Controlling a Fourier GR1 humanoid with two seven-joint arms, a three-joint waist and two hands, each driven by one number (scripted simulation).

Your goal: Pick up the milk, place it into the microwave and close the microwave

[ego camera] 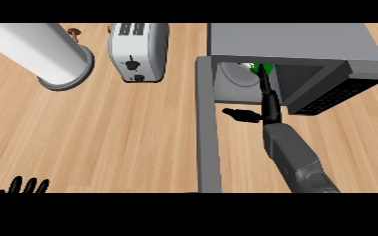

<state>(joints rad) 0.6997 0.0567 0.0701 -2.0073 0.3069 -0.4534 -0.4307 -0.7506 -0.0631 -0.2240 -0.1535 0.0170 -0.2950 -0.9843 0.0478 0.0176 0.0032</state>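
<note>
R hand [264, 87] w/ milk [260, 69] inside microwave [295, 40]

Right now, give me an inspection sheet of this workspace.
Surface: light wooden counter, bare in the middle.
Job's things: grey box microwave, its grey door swung open; green-and-white milk carton partly visible inside its cavity.
Clutter: silver two-slot toaster; tall white cylinder on a grey round base.
Hands: black right hand reaching into the microwave at the carton, grip hidden; black left hand resting open at the lower left edge.
Cables: nothing seen.
Surroundings: small brown object at the top edge, unclear.
</note>
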